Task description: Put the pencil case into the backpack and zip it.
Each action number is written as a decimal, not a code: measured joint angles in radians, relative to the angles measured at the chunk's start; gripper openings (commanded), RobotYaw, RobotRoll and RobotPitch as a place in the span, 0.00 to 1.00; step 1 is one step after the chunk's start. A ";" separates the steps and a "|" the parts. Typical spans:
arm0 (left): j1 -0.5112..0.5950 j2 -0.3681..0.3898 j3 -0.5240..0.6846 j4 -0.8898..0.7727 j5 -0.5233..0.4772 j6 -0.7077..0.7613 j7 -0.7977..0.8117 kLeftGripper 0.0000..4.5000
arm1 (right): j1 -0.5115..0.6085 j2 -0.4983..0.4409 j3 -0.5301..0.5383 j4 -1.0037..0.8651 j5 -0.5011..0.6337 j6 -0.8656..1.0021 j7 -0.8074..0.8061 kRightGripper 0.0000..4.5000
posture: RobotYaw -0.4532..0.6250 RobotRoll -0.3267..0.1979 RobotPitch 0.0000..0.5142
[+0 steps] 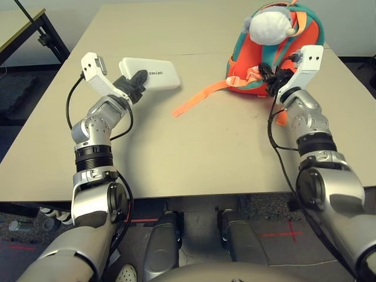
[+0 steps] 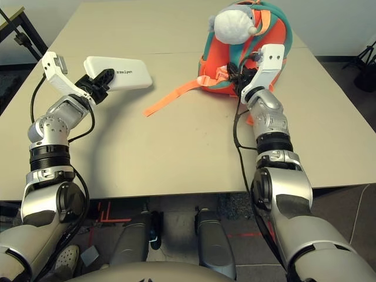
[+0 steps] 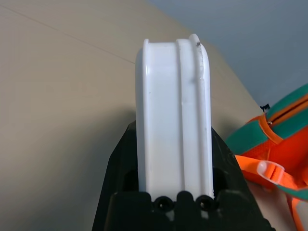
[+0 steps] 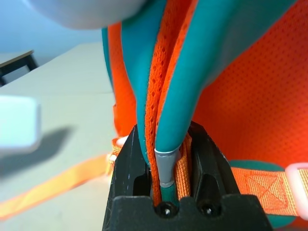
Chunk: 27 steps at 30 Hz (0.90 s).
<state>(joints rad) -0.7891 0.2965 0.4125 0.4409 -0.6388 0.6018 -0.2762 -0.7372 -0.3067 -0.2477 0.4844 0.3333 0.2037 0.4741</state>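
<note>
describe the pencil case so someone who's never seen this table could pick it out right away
On the big beige table, look to the robot's left of the orange and teal backpack. There the left gripper holds the pencil case, a flat box with rounded corners. Unlike the round plush pouch on the backpack, it is plain white with small dark lettering.

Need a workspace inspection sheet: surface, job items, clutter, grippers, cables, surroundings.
Surface: beige table, bare in front of the backpack.
Job items: white pencil case, off the table, outside the backpack; orange-teal backpack with plush pouch, on the table, one strap trailing.
Clutter: nothing seen on the table.
Left gripper: closed on the pencil case.
Right gripper: fingers either side of the backpack's teal-edged fabric.
Cables: black, looping along both forearms.
Surroundings: second table at far left; red floor tape.
</note>
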 measured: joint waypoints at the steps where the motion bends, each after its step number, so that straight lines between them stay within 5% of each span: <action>1: -0.001 -0.001 -0.002 0.005 0.002 0.000 -0.001 0.29 | 0.037 -0.005 0.001 -0.077 0.013 0.050 -0.002 0.19 | 0.32 0.62 0.25; 13: -0.023 -0.011 -0.012 0.059 0.015 -0.021 -0.026 0.29 | 0.293 -0.056 -0.007 -0.793 0.222 0.565 -0.127 0.19 | 0.28 0.62 0.28; 18: -0.030 -0.011 -0.020 0.090 0.019 -0.028 -0.034 0.29 | 0.482 0.004 -0.035 -1.039 0.329 0.692 -0.235 0.19 | 0.26 0.62 0.27; 27: -0.031 -0.011 -0.022 0.114 0.020 -0.041 -0.045 0.29 | 0.601 0.058 -0.040 -1.187 0.421 0.747 -0.355 0.19 | 0.25 0.62 0.25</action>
<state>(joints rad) -0.8197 0.2855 0.3901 0.5544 -0.6193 0.5607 -0.3214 -0.1365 -0.2485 -0.2881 -0.7027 0.7543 0.9510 0.1194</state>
